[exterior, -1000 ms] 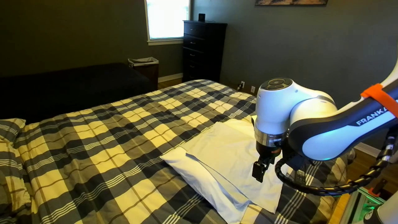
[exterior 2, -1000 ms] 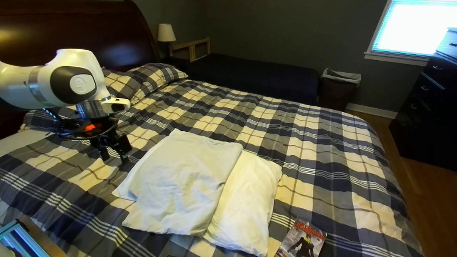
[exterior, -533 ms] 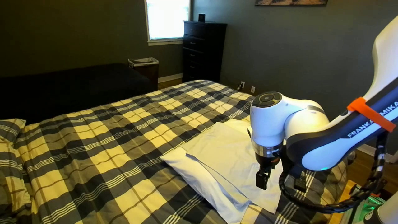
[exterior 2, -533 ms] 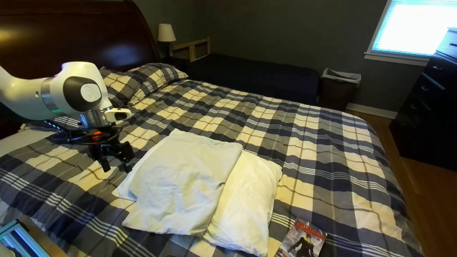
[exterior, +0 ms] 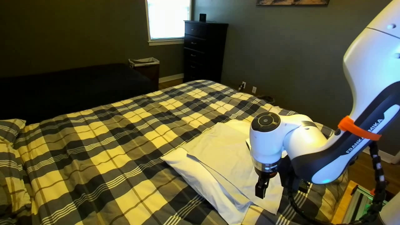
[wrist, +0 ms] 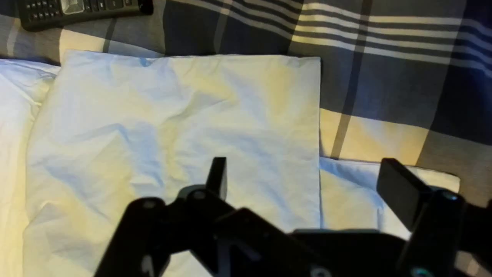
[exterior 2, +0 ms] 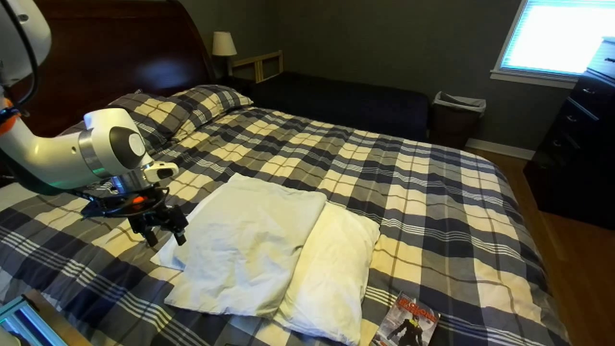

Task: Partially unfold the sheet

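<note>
A white folded sheet lies on the plaid bed, in both exterior views (exterior: 215, 148) (exterior 2: 250, 240) and in the wrist view (wrist: 246, 100). Its upper layer covers part of a lower layer (wrist: 348, 200), which sticks out at one side. My gripper (wrist: 306, 173) is open and empty, pointing down. In the wrist view the upper layer's edge runs between the two fingers, which stand wide apart. In both exterior views the gripper (exterior: 261, 192) (exterior 2: 166, 239) is low, at the sheet's side nearest the arm. It looks to be above the cloth; the exact gap cannot be told.
A plaid cover (exterior 2: 432, 202) spreads under the sheet. A black remote (wrist: 88, 9) lies just beyond the sheet's edge in the wrist view. A magazine or case (exterior 2: 408, 322) lies beside the sheet. Plaid pillows (exterior 2: 211, 103) lie at the headboard (exterior 2: 120, 48).
My arm has come down, bringing the open gripper lower and closer to the sheet's near edge. The sheet has not moved.
</note>
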Available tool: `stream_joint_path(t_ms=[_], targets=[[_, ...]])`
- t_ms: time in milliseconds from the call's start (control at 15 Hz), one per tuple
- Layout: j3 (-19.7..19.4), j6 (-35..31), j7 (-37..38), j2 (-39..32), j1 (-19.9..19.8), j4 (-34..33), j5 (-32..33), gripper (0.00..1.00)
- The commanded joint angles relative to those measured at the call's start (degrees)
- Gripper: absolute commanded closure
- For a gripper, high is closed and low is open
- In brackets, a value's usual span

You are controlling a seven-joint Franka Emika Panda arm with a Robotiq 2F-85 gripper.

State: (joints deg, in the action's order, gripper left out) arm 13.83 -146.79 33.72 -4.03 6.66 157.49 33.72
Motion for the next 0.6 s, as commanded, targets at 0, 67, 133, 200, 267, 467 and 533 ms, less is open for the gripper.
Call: stream_joint_path(t_ms=[0,67,133,200,267,467,533], targets=[[-1.9,-4.3,11.9,-5.1,0.5,-1.1,8.2,0.0],[-2.2,-5.6,14.8,-6.5,0.7,-1.4,9.9,0.0],[-2.6,-5.8,17.6,-7.4,0.9,-1.7,11.7,0.0],[-3.0,-6.6,19.7,-8.8,0.9,-2.1,13.2,0.0],[-3.5,-6.5,21.7,-10.2,1.1,-2.7,14.9,0.0],[-5.1,-5.1,27.0,-13.8,1.5,-4.9,19.9,0.0],[-5.5,-5.1,28.4,-14.9,1.7,-5.6,21.1,0.0]])
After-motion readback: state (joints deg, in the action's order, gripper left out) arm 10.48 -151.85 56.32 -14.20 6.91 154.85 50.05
